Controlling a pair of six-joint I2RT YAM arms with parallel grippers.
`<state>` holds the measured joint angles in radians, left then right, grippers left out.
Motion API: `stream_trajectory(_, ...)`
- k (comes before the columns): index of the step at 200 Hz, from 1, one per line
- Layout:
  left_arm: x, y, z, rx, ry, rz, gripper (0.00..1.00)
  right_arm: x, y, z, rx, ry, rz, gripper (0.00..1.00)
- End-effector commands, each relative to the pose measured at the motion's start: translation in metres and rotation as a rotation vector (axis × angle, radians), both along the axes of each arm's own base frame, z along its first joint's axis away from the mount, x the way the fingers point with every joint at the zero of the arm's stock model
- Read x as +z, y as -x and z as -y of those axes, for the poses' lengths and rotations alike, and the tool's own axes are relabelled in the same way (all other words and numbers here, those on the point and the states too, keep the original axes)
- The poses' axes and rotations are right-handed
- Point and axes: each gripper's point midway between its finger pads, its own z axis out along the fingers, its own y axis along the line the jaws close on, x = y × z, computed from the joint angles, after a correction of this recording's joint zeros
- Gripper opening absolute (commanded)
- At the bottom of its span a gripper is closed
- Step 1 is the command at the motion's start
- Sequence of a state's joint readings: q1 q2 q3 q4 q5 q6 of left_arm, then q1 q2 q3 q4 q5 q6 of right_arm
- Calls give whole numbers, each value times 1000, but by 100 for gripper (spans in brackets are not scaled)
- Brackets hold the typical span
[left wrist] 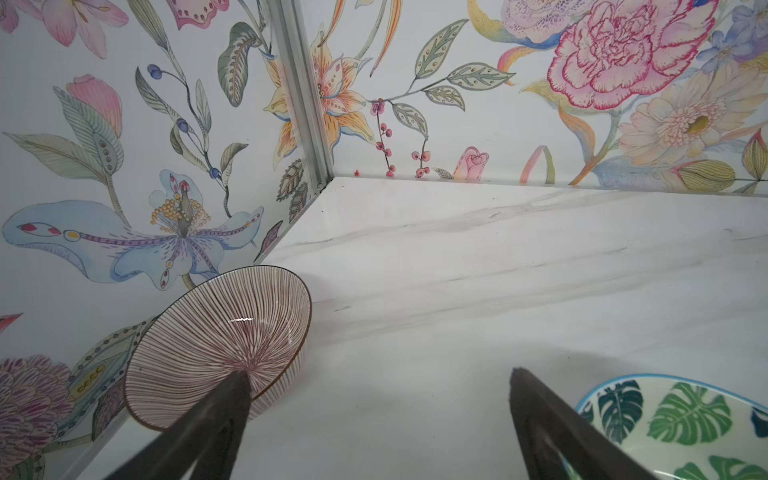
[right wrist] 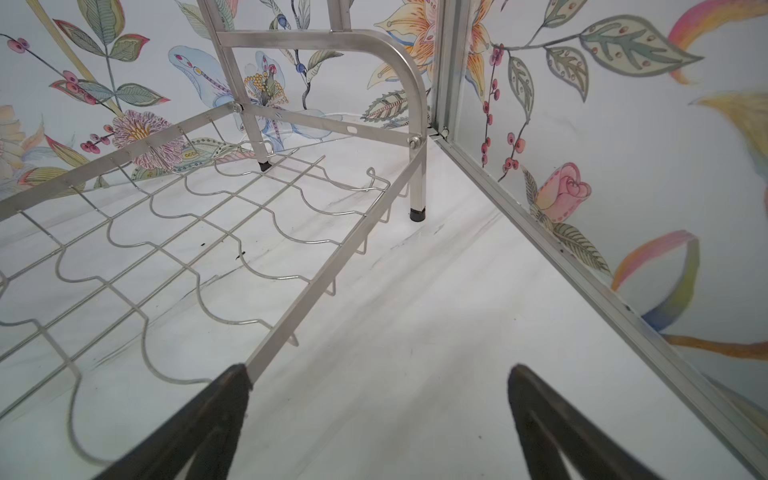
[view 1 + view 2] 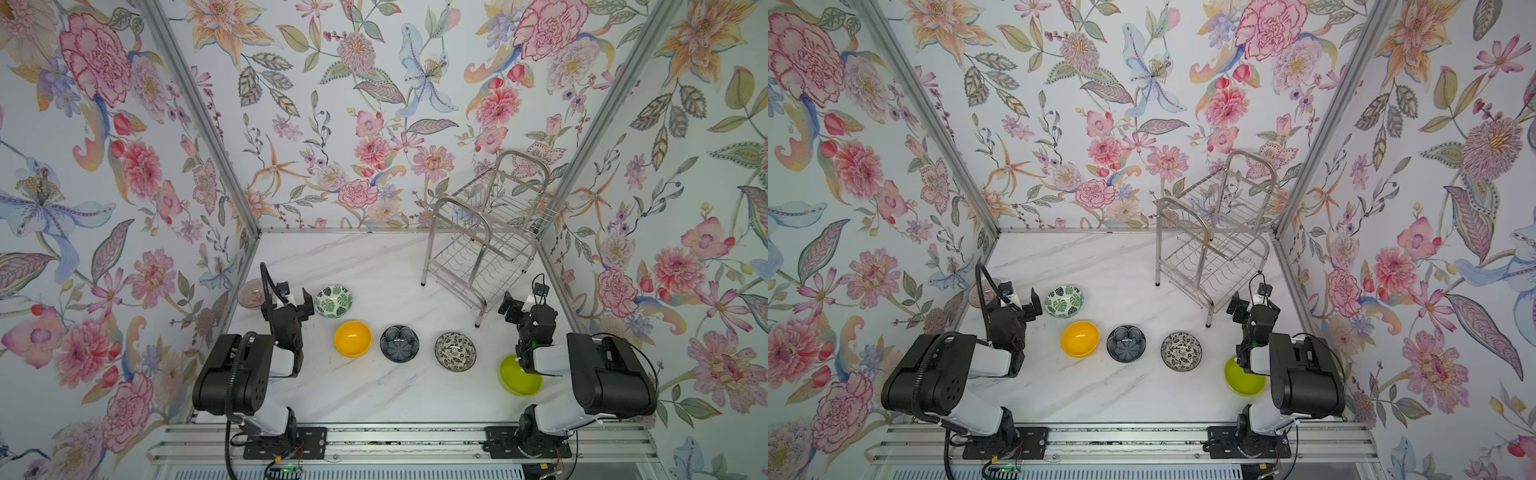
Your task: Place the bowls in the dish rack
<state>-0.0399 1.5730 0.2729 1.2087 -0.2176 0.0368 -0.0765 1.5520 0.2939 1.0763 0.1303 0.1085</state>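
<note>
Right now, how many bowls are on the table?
6: pink ribbed bowl behind the left arm, leaf bowl beside it, yellow bowl, blue bowl, floral bowl mid-table, lime bowl partly under the right arm. Others may be hidden.

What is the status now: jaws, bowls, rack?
Both jaws open, empty. Six bowls on table, dish rack empty. Lime bowl partly hidden under right arm.

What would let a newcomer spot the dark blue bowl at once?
From the dish rack in the far right corner, come forward to a row of three bowls. The dark blue bowl is the middle one, between the orange-yellow bowl and the black-white floral bowl; it alone is dark blue with a petal pattern.
</note>
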Motion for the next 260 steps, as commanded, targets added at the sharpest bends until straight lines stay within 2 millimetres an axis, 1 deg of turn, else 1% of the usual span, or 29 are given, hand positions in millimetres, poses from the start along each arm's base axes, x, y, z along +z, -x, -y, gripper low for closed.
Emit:
stream_trajectory(1, 2, 0, -1, 14, 0, 14, 99, 7, -5, -6, 36, 4, 12, 98)
stream_trajectory(214, 2, -1, 0, 1, 12, 13, 99, 6, -5, -5, 32, -2, 12, 99)
stream_trajectory(224, 2, 0, -1, 7, 9, 15, 99, 10, -3, -1, 5, 9, 27, 99)
stream_trajectory(232, 5, 3, -8, 81, 0, 19, 99, 16, 2, 5, -43, 16, 41, 99)
stream_trajectory(234, 12, 4, -10, 101, 6, 36, 99, 20, 3, 6, -51, 16, 49, 98)
stream_trajectory(235, 12, 5, -11, 101, 6, 33, 99, 20, 4, 6, -54, 15, 48, 99)
stream_trajectory(241, 11, 7, -9, 93, 3, 27, 99, 26, 7, 10, -75, 4, 47, 99)
stream_trajectory(242, 12, 7, -9, 92, 1, 29, 99, 30, 7, 11, -78, 2, 55, 98)
stream_trajectory(244, 12, 7, -8, 91, -4, 34, 99, 30, 8, 12, -87, -1, 46, 98)
stream_trajectory(260, 21, 9, -1, 94, -38, 70, 99, 44, 15, 25, -162, -16, 55, 98)
